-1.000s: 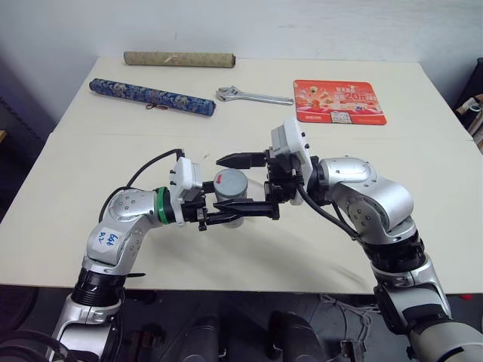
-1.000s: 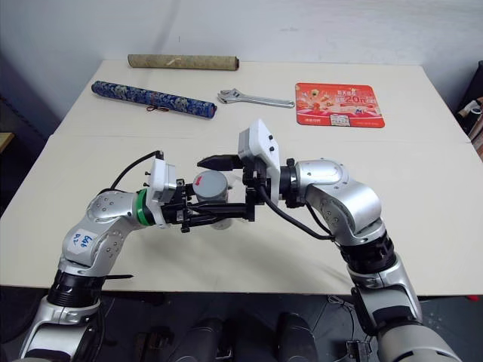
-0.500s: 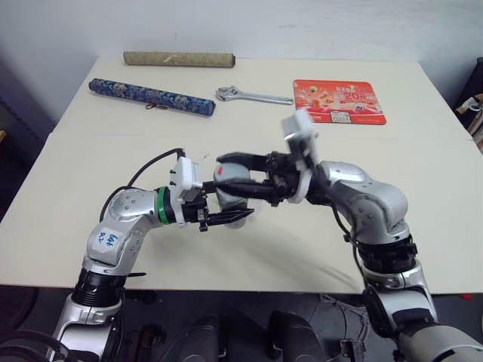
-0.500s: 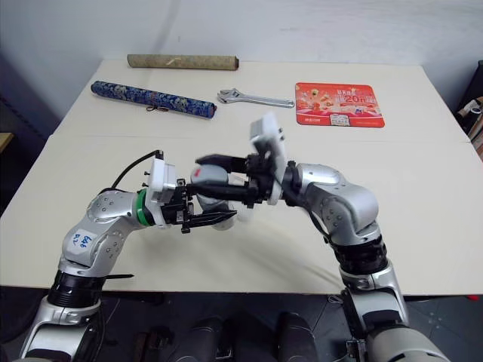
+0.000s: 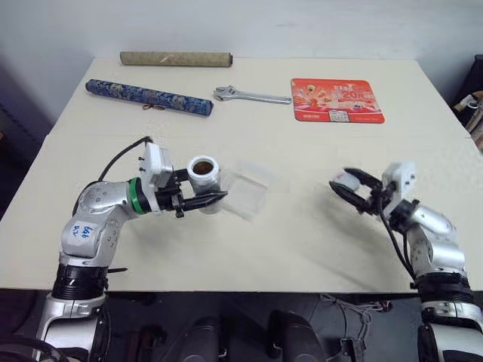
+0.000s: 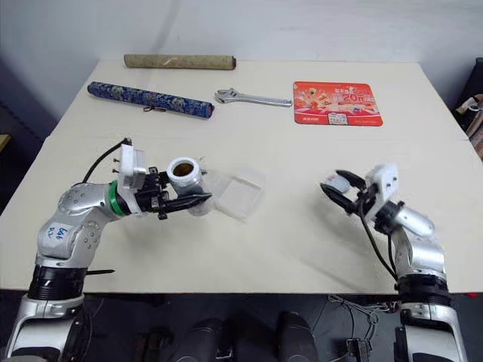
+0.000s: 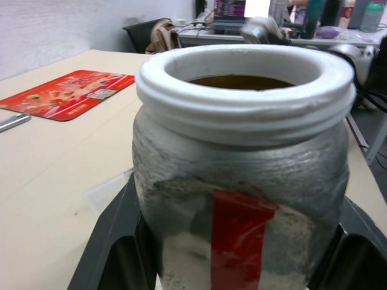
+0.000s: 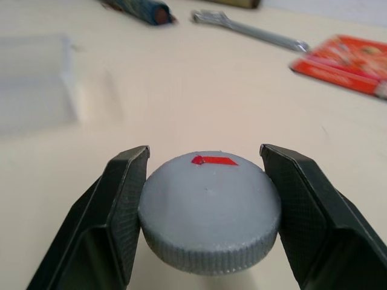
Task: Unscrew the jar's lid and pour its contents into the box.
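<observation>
The jar (image 5: pixel 204 179), with a red strip on its side, stands upright and lidless over the left middle of the table. My left gripper (image 5: pixel 209 192) is shut on its body, one black finger on each side (image 7: pixel 115 241). The brownish contents (image 7: pixel 242 81) show inside the open mouth. Just right of the jar, the clear box (image 5: pixel 246 193) lies on the table. Far to the right and low over the table, my right gripper (image 5: pixel 349 188) is shut on the grey lid (image 8: pixel 210 211), which has a small red mark on top.
At the back of the table lie a red printed mat (image 5: pixel 337 100), a wrench (image 5: pixel 253 96), a blue patterned roll (image 5: pixel 147 97) and a tan roll (image 5: pixel 176 58). Bare tabletop (image 5: pixel 302 219) lies between the box and my right gripper.
My right gripper closed on the lid at the jar, then swung far right and down with it. The jar is now open and my left gripper has shifted it slightly left.
</observation>
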